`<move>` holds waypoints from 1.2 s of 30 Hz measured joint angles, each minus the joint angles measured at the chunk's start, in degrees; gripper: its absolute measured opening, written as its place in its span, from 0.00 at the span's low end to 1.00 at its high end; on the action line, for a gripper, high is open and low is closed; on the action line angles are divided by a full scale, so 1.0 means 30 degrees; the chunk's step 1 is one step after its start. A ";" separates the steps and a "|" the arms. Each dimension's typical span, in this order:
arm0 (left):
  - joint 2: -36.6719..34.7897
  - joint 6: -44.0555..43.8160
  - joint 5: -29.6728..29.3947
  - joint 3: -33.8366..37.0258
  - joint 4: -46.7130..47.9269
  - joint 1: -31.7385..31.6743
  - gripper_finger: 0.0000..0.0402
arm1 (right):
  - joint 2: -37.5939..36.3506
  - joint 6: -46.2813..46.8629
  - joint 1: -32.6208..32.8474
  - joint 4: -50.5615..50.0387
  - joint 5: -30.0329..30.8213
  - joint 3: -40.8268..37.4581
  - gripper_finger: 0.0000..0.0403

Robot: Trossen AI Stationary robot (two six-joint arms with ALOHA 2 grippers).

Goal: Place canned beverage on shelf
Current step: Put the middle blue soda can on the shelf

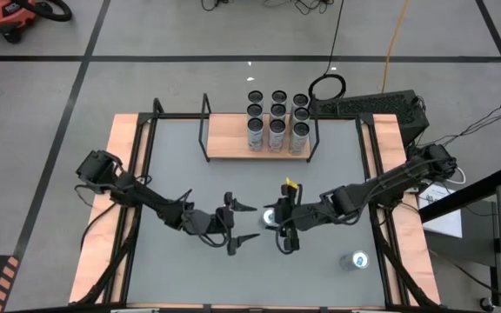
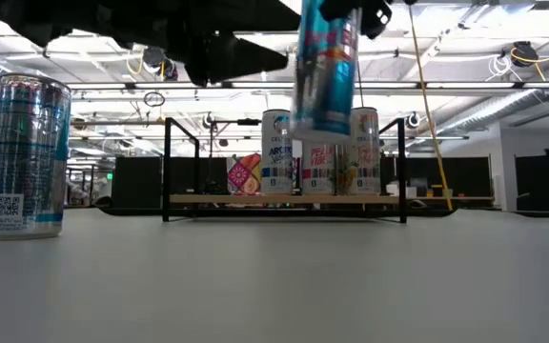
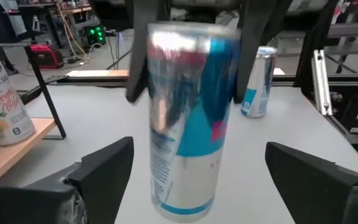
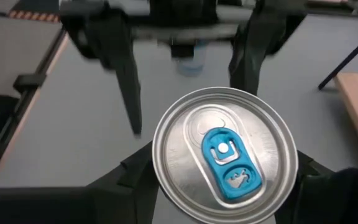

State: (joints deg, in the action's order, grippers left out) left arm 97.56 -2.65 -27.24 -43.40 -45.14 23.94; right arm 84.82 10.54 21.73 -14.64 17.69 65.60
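The grey tabletop (image 1: pixel 250 200) is the big thing here, and up at 12 o'clock on it sits the shelf (image 1: pixel 233 139), a light-wood board with black rod ends, carrying a bunch of cans (image 1: pixel 277 122) packed toward its 3 o'clock end. Both arms meet near the tabletop's middle. The right gripper (image 1: pixel 278 228) has its fingers clamped on the blue and silver canned beverage (image 4: pixel 224 155), which is upright and lifted clear of the tabletop in the low view. The left gripper (image 1: pixel 238 224) sits just at 9 o'clock of that can, fingers (image 3: pixel 98 168) spread wide on either side of it and not touching. One spare can (image 1: pixel 354 260) stands alone toward 4 o'clock.
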 joint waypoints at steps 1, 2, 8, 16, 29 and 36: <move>0.0189 -0.0010 -0.0003 0.0000 -0.0284 -0.0071 0.91 | -0.0007 -0.0185 -0.0069 0.0298 0.0000 0.0000 0.46; 0.0371 -0.0018 -0.0007 0.0000 -0.0697 -0.0146 0.91 | -0.0007 -0.0355 -0.0138 0.0575 0.0007 0.0007 0.46; 0.0850 -0.0466 -0.0064 -0.0036 -0.1819 -0.0666 0.91 | -0.0007 -0.1070 -0.0604 0.1506 -0.0006 0.0007 0.47; 0.0858 -0.0972 -0.0398 -0.0036 -0.1635 -0.1300 0.88 | -0.0007 -0.1279 -0.1258 0.1906 -0.0007 0.0007 0.47; 0.0858 -0.0963 -0.0411 -0.0036 -0.1334 -0.1681 0.63 | -0.0007 -0.1513 -0.1740 0.2209 -0.0940 0.0007 0.47; 0.0858 -0.1044 0.0370 -0.0044 -0.1295 -0.1674 0.60 | -0.0007 -0.0660 -0.1618 0.2035 -0.0977 0.0007 0.52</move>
State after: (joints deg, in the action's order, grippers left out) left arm 100.14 -5.78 -26.13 -43.53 -49.02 18.92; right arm 84.79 8.56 16.88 -8.53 14.76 65.63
